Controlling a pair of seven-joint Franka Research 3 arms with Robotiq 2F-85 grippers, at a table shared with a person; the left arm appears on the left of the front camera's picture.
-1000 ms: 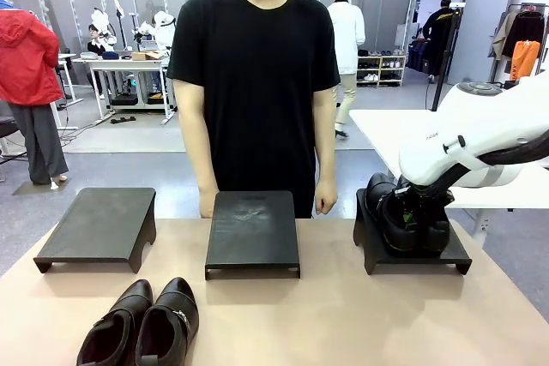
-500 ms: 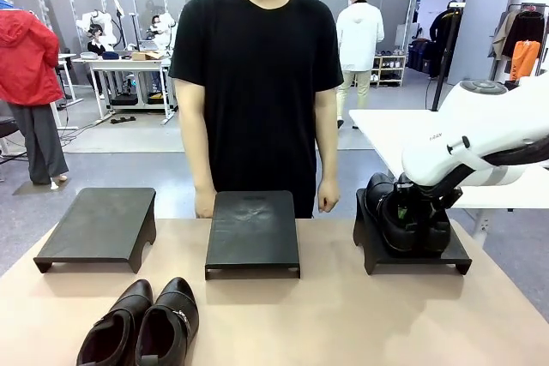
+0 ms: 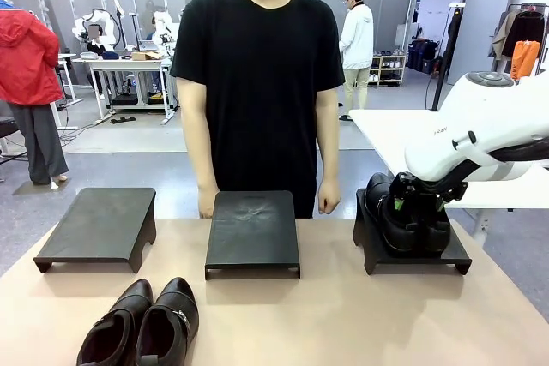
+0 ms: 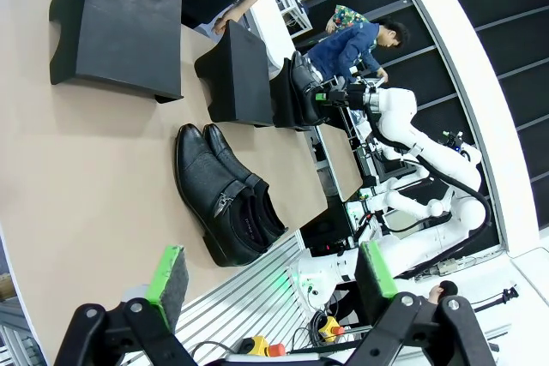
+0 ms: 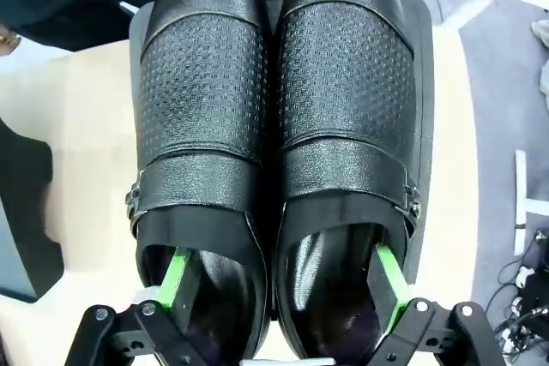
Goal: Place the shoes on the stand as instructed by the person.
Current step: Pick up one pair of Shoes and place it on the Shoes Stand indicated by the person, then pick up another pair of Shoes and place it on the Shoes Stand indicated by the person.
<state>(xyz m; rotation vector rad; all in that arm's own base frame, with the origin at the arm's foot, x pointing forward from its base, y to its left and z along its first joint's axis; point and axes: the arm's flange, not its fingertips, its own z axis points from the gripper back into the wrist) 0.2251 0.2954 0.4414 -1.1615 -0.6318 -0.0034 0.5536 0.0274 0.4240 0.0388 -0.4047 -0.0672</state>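
Note:
One pair of glossy black shoes (image 3: 400, 216) with straps and side buckles stands on the right stand (image 3: 412, 255). My right gripper (image 3: 418, 212) is over it, open. In the right wrist view its green-padded fingers (image 5: 176, 276) reach down into the two shoe openings, one in each shoe (image 5: 279, 126), jaws spread wide. A second pair of shoes (image 3: 141, 327) with a buckled strap lies on the table at the front left. My left gripper (image 4: 271, 273) hangs open and empty above the near table edge, short of that pair (image 4: 225, 203). The person (image 3: 257, 83) stands behind the middle stand (image 3: 253, 233), arms down.
A third black stand (image 3: 99, 225) sits at the left, bare on top like the middle one. The tan table (image 3: 343, 315) has free room at the front middle and right. A white table (image 3: 386, 130) stands beyond the right arm.
The right gripper's jaws have spread open inside the shoes on the right stand, letting go of them, and the arm has risen slightly. The person and the front pair have stayed put.

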